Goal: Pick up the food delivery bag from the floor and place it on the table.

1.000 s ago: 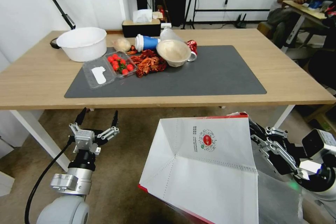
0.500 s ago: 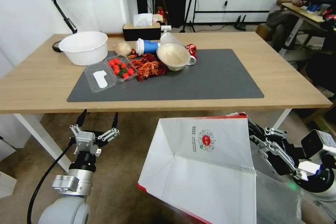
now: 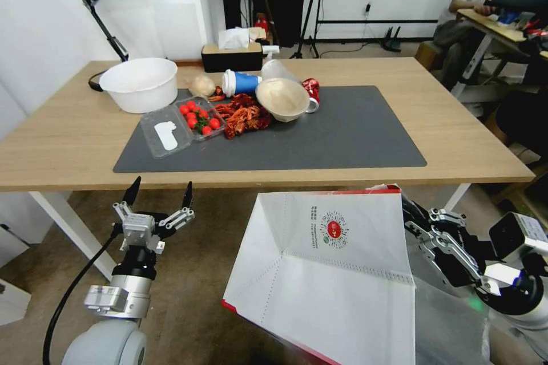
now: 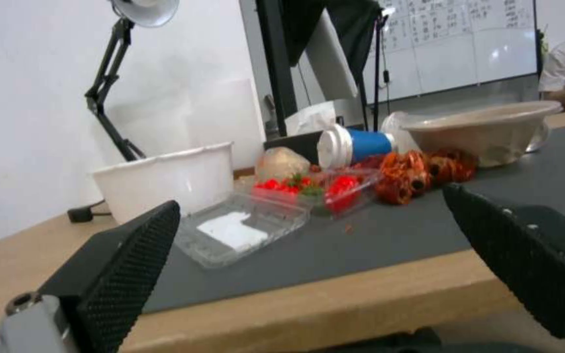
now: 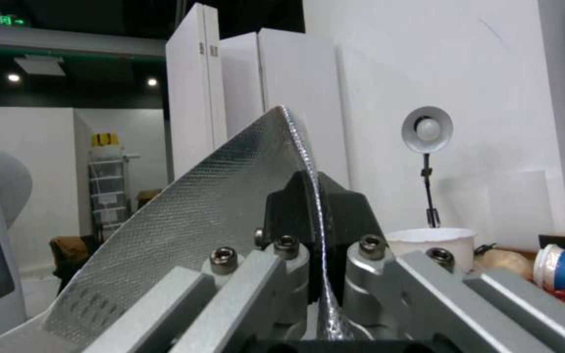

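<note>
Holding the food delivery bag (image 3: 331, 274) off the floor (image 3: 194, 274) at lower centre-right of head view, right gripper (image 3: 419, 222) grips its edge; bag's below the tabletop (image 3: 456, 142) front edge, not yet placed. Left gripper (image 3: 160, 197) idle lower left, fingers apart. Left wrist view: pads wide apart. Right wrist view: jaws pinched on foil edge (image 5: 230, 196). Lift done, placing left.
</note>
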